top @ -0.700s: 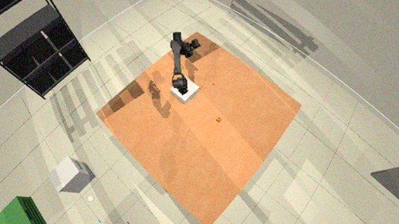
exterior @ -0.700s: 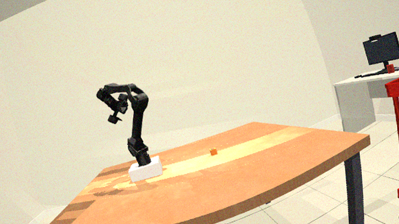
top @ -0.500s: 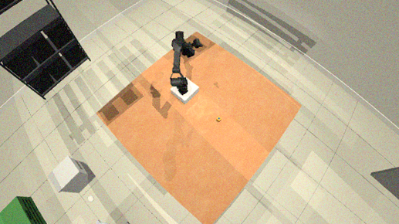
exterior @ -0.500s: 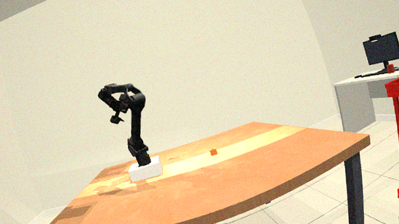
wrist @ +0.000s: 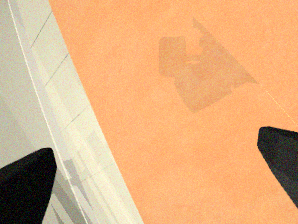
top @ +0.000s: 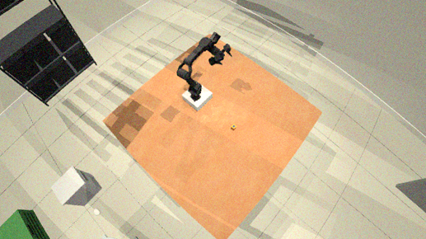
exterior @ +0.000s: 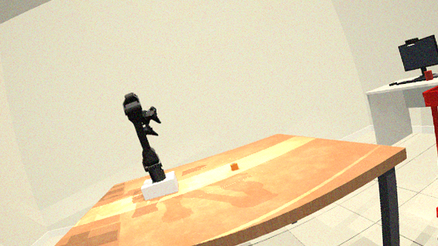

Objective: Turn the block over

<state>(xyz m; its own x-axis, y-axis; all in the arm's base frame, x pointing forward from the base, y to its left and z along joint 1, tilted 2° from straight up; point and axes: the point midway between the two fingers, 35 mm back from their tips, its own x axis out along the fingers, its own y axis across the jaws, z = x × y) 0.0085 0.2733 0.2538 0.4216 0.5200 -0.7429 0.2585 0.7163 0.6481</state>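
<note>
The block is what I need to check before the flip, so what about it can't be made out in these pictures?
- Block: too small in the top view to tell which side is marked.
- Exterior view: block is a tiny orange speck; no mark shows.
- Wrist view: block out of frame; only table, floor, wall and the open hand's fingers.

The block (top: 233, 127) — a small orange cube (exterior: 234, 166) with a tiny dark mark on its upward face, as far as the top view shows — rests flat on the table (top: 213, 180), out in the open near the middle, well apart from the arm's base.
</note>
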